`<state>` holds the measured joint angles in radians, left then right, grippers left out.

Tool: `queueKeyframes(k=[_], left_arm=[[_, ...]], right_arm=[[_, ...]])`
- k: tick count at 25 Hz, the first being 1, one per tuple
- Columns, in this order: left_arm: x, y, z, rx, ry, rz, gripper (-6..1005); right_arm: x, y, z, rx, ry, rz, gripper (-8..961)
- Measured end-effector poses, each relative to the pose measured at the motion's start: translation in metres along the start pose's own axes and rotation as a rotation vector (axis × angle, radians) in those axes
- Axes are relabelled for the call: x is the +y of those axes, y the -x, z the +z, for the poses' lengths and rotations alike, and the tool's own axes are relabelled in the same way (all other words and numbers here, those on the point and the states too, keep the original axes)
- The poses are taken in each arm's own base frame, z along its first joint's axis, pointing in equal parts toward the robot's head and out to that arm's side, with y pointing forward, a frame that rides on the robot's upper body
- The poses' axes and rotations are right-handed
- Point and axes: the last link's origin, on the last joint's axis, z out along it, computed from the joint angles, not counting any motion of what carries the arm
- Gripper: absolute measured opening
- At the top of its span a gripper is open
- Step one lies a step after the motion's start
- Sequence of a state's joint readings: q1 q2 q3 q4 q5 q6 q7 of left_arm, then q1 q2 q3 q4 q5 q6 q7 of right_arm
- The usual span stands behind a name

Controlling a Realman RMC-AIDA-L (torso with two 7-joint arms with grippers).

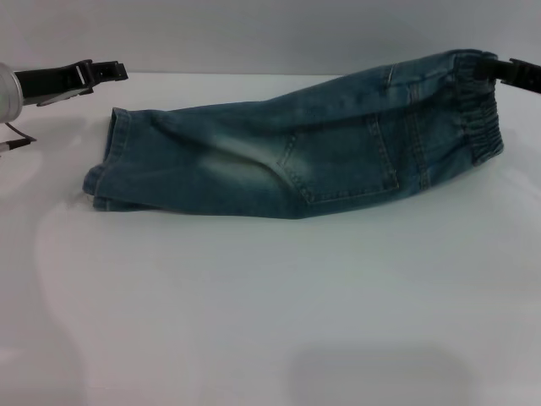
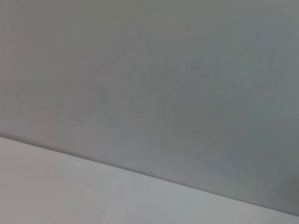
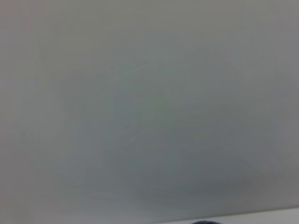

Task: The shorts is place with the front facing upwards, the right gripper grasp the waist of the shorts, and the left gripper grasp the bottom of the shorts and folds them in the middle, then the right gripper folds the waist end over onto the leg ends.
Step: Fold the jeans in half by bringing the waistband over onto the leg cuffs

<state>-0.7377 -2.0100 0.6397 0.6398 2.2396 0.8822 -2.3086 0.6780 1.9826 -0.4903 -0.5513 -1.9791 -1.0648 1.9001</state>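
Note:
The shorts (image 1: 296, 156) lie folded lengthwise on the white table (image 1: 270, 321), back pocket up, running from left to right in the head view. The bottom of the shorts (image 1: 106, 169), with both leg ends stacked, rests on the table at the left. The gathered waist (image 1: 478, 118) at the right is raised off the surface. My right gripper (image 1: 489, 69) is shut on the waist's top edge. My left gripper (image 1: 114, 72) hovers open at the far left, above and behind the leg ends and apart from the cloth. The right wrist view shows just a sliver of the shorts at its bottom edge.
Both wrist views show a grey wall (image 2: 149, 70) and a strip of the white table (image 2: 70, 186). Bare tabletop stretches in front of the shorts toward me.

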Motion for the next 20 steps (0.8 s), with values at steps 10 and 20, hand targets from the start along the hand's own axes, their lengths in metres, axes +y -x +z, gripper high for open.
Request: queueKeyframes(k=[10,20], left_arm=[[-0.001,0.005,0.001,0.001,-0.002,0.002,810],[-0.003,0.01,0.001,-0.002,-0.001,-0.009,824]], right_arm=[[-0.001,0.012,0.003,-0.045,-0.019,0.022,142],[-0.014,0.012,0.012,-0.073,-0.142,0.037,162]])
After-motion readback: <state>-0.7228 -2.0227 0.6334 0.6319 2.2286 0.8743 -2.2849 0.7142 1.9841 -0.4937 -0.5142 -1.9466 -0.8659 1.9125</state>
